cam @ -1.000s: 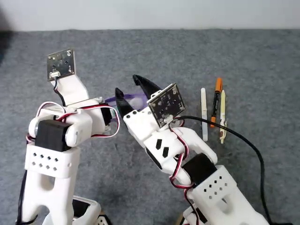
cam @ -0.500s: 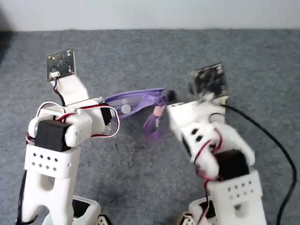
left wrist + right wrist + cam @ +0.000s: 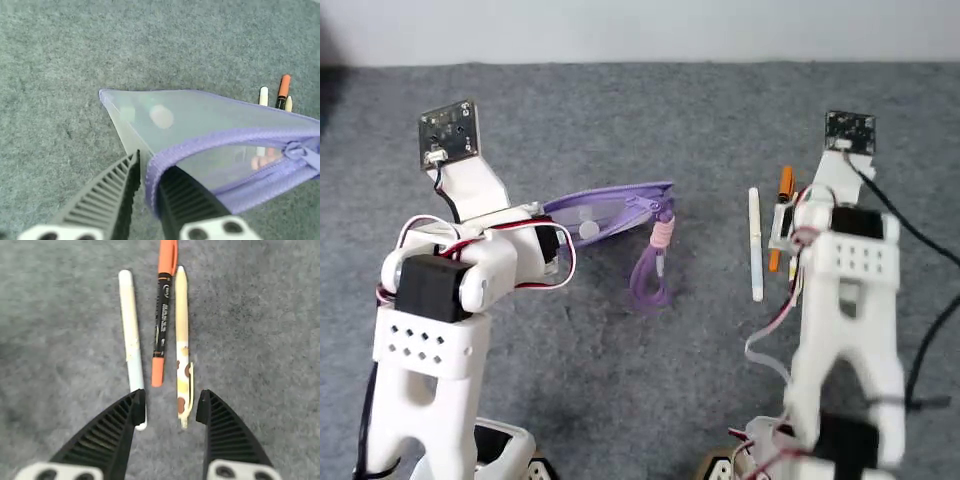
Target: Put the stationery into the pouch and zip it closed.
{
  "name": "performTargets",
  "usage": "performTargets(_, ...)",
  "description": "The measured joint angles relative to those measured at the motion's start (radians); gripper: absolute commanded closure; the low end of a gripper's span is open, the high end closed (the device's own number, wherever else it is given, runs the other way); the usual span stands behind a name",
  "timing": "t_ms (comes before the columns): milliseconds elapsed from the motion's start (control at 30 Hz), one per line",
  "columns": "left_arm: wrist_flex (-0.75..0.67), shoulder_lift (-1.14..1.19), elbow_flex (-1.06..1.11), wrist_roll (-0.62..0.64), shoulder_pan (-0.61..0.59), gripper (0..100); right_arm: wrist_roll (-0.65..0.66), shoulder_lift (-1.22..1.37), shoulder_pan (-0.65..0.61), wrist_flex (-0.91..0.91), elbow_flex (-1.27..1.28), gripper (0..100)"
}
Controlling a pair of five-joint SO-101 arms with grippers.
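The left gripper (image 3: 148, 167) has its jaws pinched tight on the near corner of the pouch (image 3: 200, 120), seemingly to keep it standing on edge with the zip on top, ready for loading. The right gripper (image 3: 171, 400) hangs empty, jaws part open, over the near ends of the marker (image 3: 162, 315) and cream pen (image 3: 182, 340), likely lined up for a pick. Those two lie side by side with the white pen (image 3: 131, 340) on the mat (image 3: 720, 120), well apart from the pouch.
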Motion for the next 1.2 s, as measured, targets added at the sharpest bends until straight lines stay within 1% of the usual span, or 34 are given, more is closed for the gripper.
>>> performTargets(233,-0.005,0.000,0.000,0.000,0.000,99,0.000,0.374,0.048,0.000,-0.307,81.9)
performTargets(367,-0.005,0.000,0.000,0.000,0.000,99,0.008,0.560,0.048,0.057,-0.474,81.9)
performTargets(700,-0.005,0.000,0.000,0.000,0.000,99,0.012,0.925,0.044,0.152,-0.868,81.9)
performTargets(767,-0.005,0.000,0.000,0.000,0.000,99,0.018,0.988,0.044,0.161,-0.937,84.6)
performTargets(933,-0.005,0.000,0.000,0.000,0.000,99,0.052,1.105,0.048,0.215,-1.065,99.5)
performTargets(1100,-0.005,0.000,0.000,0.000,0.000,99,0.055,1.143,0.049,0.264,-1.152,97.8)
performTargets(1200,-0.005,0.000,0.000,0.000,0.000,99,0.058,1.148,0.043,0.348,-1.214,99.1)
